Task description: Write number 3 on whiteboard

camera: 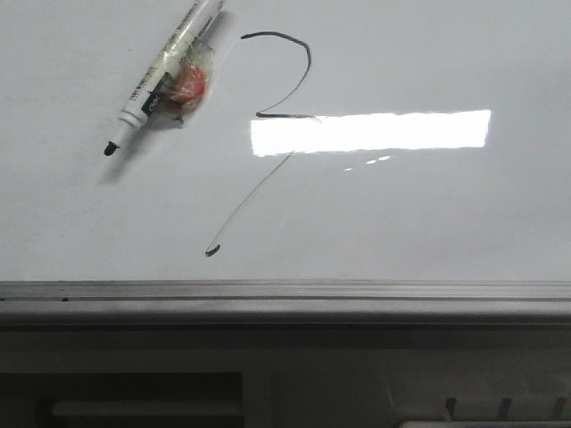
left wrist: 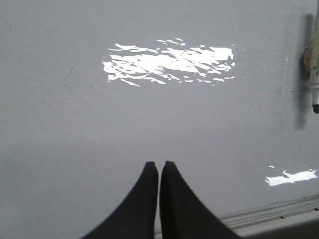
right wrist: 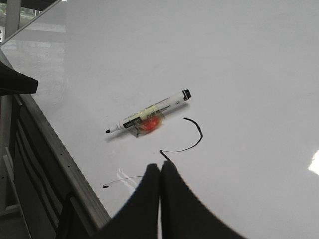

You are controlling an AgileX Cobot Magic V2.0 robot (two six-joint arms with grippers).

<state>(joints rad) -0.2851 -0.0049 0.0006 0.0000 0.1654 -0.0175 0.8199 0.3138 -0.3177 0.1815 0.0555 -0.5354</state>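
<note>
The number 3 (camera: 299, 76) is a thin black stroke on the whiteboard (camera: 428, 214): a curved top hook, a middle kink, and a faint diagonal tail ending in a dark blob near the front rail. It also shows in the right wrist view (right wrist: 194, 139). A white marker pen (camera: 165, 76) with a black tip lies on the board left of the stroke, an orange-red lump stuck to it; it shows in the right wrist view (right wrist: 149, 115) and at the edge of the left wrist view (left wrist: 313, 59). My left gripper (left wrist: 159, 163) is shut and empty. My right gripper (right wrist: 160, 164) is shut and empty, held away from the board.
A grey metal rail (camera: 285, 299) runs along the board's near edge, with darker framework below it. The rail also shows in the right wrist view (right wrist: 60, 159) and the left wrist view (left wrist: 279, 216). A bright rectangular light reflection (camera: 370, 132) lies across the stroke's middle.
</note>
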